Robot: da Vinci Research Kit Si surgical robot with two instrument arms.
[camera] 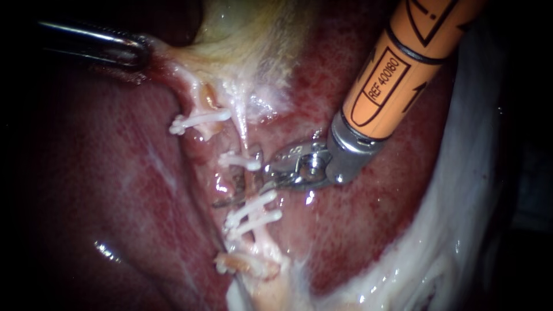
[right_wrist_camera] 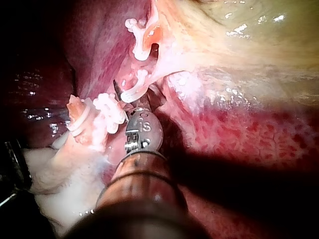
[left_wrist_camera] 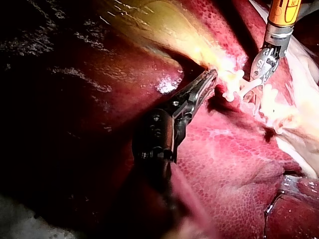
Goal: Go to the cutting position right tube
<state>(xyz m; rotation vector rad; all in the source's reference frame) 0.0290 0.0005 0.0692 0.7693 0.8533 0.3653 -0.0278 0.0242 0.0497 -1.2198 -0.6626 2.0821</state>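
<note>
left instrument (camera: 138,52): your end effector pinched the gallbladder (camera: 247,34) edge, upper left, over the liver (camera: 103,173).
right instrument (camera: 237,179): your end effector was spread, blades against the right tube (camera: 249,185).
right tube: sat mid-view, white clips (camera: 253,210) above and below the blades; clipped left tube (camera: 200,102) just beside it.

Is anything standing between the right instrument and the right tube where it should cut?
Nothing visible does. The right instrument lies right at the right tube, on the stretch between the clips. The left instrument grips the gallbladder well off to the side.
</note>
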